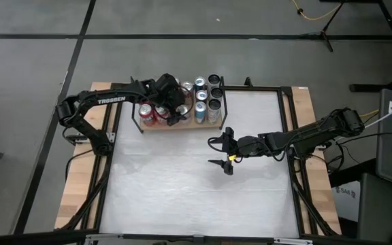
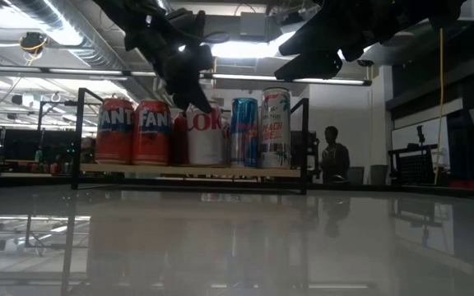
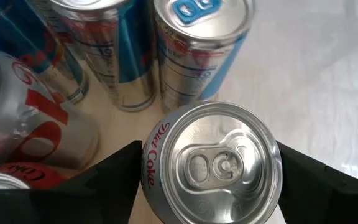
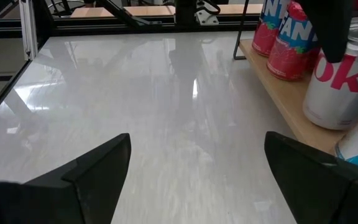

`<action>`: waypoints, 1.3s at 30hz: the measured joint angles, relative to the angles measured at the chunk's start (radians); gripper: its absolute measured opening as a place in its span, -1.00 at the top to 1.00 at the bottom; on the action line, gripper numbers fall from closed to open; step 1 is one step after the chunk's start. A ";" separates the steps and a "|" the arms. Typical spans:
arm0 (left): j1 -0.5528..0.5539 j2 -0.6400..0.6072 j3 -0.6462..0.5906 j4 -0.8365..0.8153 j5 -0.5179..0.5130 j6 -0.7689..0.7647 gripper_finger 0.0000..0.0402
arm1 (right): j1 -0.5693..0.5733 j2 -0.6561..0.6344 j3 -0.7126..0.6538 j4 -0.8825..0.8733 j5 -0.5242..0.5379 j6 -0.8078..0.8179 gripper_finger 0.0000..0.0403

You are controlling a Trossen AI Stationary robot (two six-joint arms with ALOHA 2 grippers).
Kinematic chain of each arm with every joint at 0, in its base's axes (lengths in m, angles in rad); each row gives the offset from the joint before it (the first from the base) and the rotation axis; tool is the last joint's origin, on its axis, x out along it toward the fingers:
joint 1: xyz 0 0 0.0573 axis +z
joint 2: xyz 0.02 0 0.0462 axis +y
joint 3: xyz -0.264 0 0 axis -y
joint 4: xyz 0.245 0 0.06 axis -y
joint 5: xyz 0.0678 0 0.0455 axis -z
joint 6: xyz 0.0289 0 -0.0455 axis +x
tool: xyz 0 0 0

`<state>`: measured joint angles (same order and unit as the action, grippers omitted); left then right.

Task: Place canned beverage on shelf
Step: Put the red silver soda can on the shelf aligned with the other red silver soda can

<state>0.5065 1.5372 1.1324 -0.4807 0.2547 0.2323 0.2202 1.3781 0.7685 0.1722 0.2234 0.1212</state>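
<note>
Fingers of the right gripper [image 1: 224,148] are hanging apart and empty at centre frame in the high view. Farther up, the left gripper [image 1: 172,109] is straddling a Diet Coke can [image 3: 211,163] standing on the shelf [image 1: 213,125]; apparently a grasp is starting, and closing on it without tipping neighbouring cans [image 2: 260,127] comes next.

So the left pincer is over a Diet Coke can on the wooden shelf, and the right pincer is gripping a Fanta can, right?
Not quite. The right pincer hangs open over the bare white tabletop, holding nothing, as the high view shows. The rest stands: the left pincer straddles the Diet Coke can on the wooden shelf.
</note>
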 joint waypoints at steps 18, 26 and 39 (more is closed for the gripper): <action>0.000 0.002 -0.003 0.024 -0.008 -0.022 -0.59 | 0.000 0.000 0.000 -0.015 0.000 0.000 -0.78; 0.000 0.002 -0.003 0.028 -0.006 -0.021 -0.77 | 0.000 0.000 0.000 -0.017 0.000 0.000 -0.78; 0.001 -0.032 -0.003 0.029 -0.009 -0.043 -0.75 | 0.000 0.000 0.000 -0.017 0.000 0.000 -0.78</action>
<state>0.5076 1.5047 1.1294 -0.4521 0.2455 0.1896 0.2203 1.3781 0.7685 0.1551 0.2235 0.1215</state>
